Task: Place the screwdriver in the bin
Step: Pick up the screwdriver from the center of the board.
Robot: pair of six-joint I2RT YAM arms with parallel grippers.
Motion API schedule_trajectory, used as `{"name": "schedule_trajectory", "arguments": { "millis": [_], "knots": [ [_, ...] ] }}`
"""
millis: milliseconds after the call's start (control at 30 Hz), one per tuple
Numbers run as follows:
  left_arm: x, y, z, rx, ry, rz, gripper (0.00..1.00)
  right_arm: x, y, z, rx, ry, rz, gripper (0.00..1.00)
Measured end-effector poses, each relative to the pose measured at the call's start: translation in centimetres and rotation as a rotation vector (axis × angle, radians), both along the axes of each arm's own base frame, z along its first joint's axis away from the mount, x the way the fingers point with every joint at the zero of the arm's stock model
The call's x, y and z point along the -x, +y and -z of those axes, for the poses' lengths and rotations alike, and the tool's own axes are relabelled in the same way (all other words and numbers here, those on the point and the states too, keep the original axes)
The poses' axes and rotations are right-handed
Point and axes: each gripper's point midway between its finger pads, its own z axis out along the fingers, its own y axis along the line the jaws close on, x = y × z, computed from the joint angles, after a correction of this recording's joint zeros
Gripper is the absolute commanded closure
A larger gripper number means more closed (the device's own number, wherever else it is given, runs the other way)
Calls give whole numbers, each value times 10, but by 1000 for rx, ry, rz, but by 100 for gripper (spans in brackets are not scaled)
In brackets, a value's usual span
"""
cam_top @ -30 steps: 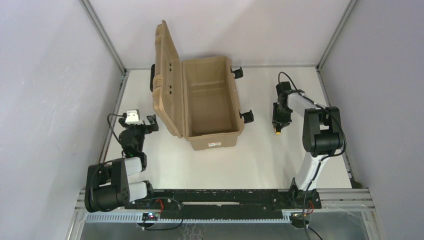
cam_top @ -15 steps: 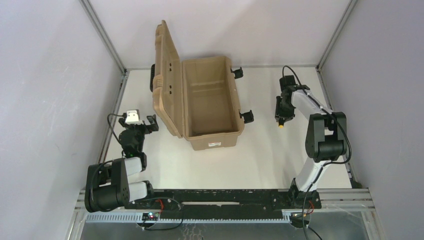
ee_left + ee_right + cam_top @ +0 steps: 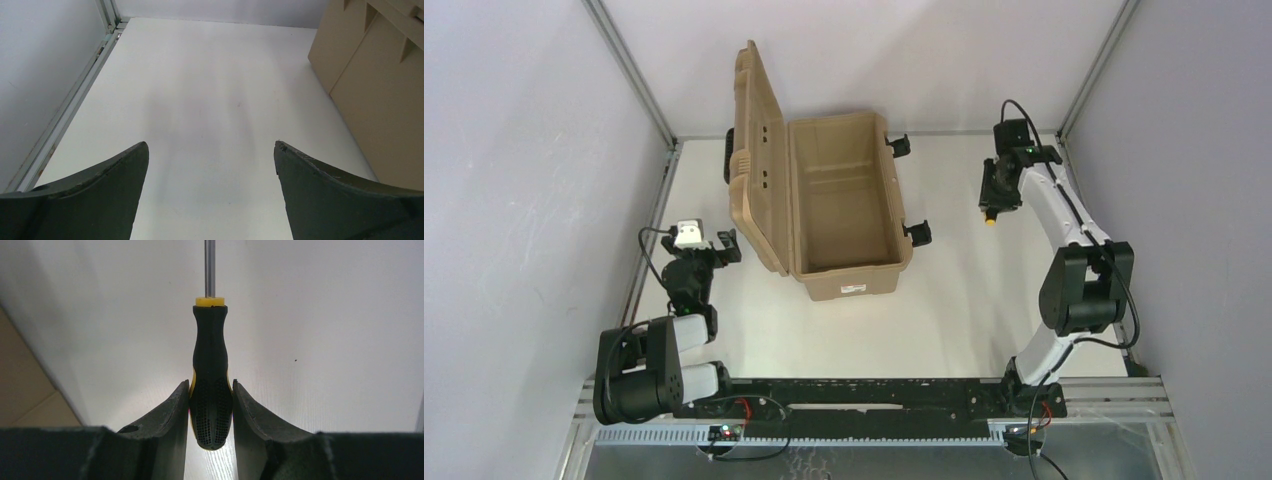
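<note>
The bin (image 3: 844, 205) is a tan toolbox standing open at the table's middle back, its lid (image 3: 757, 150) raised on the left; its inside looks bare. My right gripper (image 3: 994, 195) is shut on the screwdriver (image 3: 210, 375) and holds it by the black, yellow-trimmed handle, above the table to the right of the bin. The thin shaft (image 3: 209, 267) points away from the wrist. In the top view only the yellow collar (image 3: 990, 217) shows clearly. My left gripper (image 3: 211, 150) is open and empty, low over the table left of the bin's lid (image 3: 380, 85).
Black latches (image 3: 916, 233) stick out from the bin's right side toward the right arm. Metal frame rails (image 3: 656, 215) edge the white table, with grey walls close on the left, the back and the right.
My right gripper has lifted the screwdriver and carried it toward the back of the table, the arm stretching out. The left arm and the bin have not moved.
</note>
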Motion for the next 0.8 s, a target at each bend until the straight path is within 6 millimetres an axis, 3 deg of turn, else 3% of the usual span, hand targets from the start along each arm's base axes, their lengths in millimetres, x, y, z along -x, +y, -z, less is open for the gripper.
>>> {"name": "schedule_trajectory", "arguments": {
  "millis": [400, 800],
  "knots": [
    [0, 0, 0, 0, 0, 0, 0, -18, 22, -92, -30, -188, -31, 100],
    [0, 0, 0, 0, 0, 0, 0, -24, 76, -194, -82, -424, -120, 100]
  ]
}}
